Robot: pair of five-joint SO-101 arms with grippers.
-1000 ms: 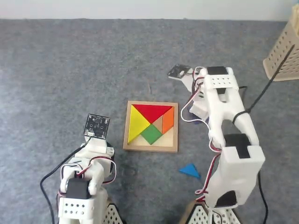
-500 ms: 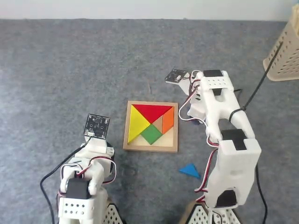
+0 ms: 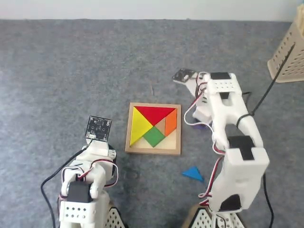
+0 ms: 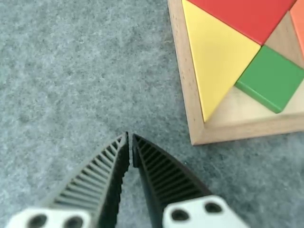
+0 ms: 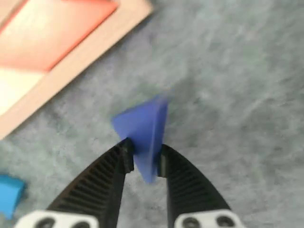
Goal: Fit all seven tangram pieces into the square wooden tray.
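Grey worktop point(image 3: 71, 71): left end effector point(image 4: 129, 142) was noted closed, empty, beside the part-filled wooden tray point(image 3: 153, 151). Just right of the tray, a dark blue triangle point(image 5: 142, 126) was clamped in the right end effector point(image 5: 142, 159). Placement was judged in hand; alignment over a gap is needed next.

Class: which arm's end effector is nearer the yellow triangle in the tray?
Left. The left end effector is just off the tray corner beside the yellow triangle; the right end effector grips a dark blue piece just beyond the tray's right edge.
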